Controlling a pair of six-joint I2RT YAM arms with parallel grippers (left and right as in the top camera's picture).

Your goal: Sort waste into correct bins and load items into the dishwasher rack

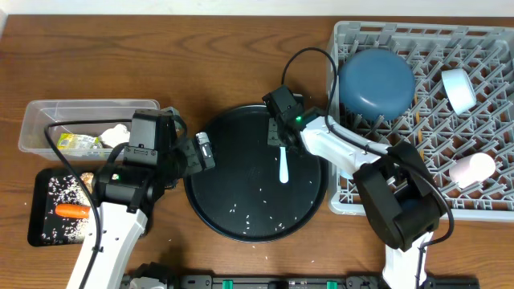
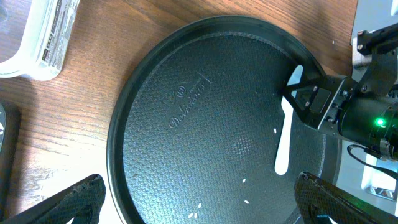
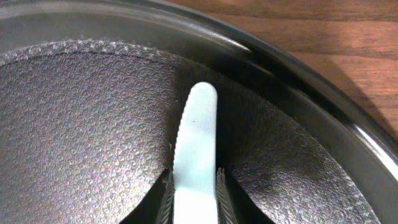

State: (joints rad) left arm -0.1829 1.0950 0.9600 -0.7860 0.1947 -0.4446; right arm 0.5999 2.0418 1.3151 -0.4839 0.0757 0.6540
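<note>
Black fingertips of the right gripper (image 3: 194, 194) pinch the white knife (image 3: 198, 124) across its serrated blade at lower centre, so it may pivot or slip back onto the round black tray (image 3: 298, 93) before reaching the dishwasher rack (image 1: 490, 96) at the overhead's right.
</note>
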